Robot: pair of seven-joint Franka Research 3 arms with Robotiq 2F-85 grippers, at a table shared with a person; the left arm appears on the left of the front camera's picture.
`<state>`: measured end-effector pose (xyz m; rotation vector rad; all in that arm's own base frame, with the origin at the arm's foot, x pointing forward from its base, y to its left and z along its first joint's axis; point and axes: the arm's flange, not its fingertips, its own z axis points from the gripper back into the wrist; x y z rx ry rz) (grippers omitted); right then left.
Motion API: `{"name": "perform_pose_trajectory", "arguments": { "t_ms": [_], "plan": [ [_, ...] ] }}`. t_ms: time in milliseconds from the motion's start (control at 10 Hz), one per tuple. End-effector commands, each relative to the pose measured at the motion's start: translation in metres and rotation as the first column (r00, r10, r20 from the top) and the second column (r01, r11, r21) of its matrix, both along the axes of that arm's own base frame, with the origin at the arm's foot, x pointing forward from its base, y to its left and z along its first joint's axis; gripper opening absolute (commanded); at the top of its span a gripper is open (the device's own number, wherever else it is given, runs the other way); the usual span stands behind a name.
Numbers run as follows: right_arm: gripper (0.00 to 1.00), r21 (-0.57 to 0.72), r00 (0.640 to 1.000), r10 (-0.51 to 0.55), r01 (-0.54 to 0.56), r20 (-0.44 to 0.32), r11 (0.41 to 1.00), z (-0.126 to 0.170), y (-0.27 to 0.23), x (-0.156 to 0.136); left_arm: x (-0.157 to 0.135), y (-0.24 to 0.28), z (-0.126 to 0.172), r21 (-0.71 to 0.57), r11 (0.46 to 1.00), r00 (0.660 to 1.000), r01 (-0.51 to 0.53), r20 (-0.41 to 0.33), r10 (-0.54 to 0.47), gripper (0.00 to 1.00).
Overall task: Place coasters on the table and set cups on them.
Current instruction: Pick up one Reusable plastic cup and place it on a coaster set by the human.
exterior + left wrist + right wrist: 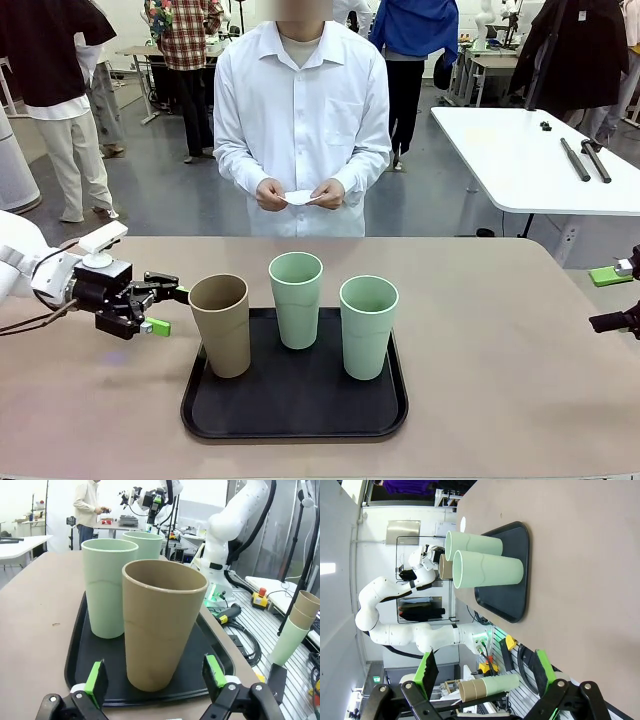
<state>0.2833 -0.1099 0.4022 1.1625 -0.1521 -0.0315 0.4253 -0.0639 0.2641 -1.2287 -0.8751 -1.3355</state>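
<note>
The beige table (500, 380) spans the lower frame. At lower centre a black tray (300, 418) carries the tan cup (222, 325) on its left, a mint cup (296, 300) mid-tray and another mint cup (368, 327) on its right. The left gripper (168, 306), at mid-left, is spread wide and empty just beside the tan cup. The right gripper (484, 672) is equally wide and empty. At upper centre the person's hands (328, 192) hold what look like white coasters (298, 197), too small to count.

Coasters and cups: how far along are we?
Done: nothing yet. In hand: the person's hands hold the white coasters, none laid on the table; the open left gripper sits beside the tan cup, not gripping. Left: the tan cup and both mint cups stand on the black tray; the right gripper hangs open at the table's edge.
</note>
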Motion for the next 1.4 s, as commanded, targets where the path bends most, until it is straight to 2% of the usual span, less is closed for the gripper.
{"name": "perform_pose_trajectory", "arguments": {
  "t_ms": [0,200,700,1300],
  "plan": [
    [1.0,0.014,1.0,0.0,0.0,0.005,1.0,0.0,0.0,0.001,0.006,-0.007,-0.004,-0.031,0.999,1.0,-0.014,0.012,0.015,1.0],
    [1.0,0.014,1.0,0.0,0.0,0.005,1.0,0.0,0.0,0.001,0.005,-0.017,-0.008,-0.042,0.999,1.0,0.009,0.004,-0.009,1.0],
    [1.0,0.014,1.0,0.0,0.0,0.005,1.0,0.0,0.0,0.001,0.012,-0.041,-0.014,-0.056,0.998,0.998,0.017,0.063,-0.013,1.0],
    [1.0,0.014,1.0,0.0,0.0,0.005,1.0,0.0,0.0,0.001,0.012,-0.064,-0.028,-0.028,0.998,0.998,0.064,0.028,-0.064,1.0]
  ]
}}
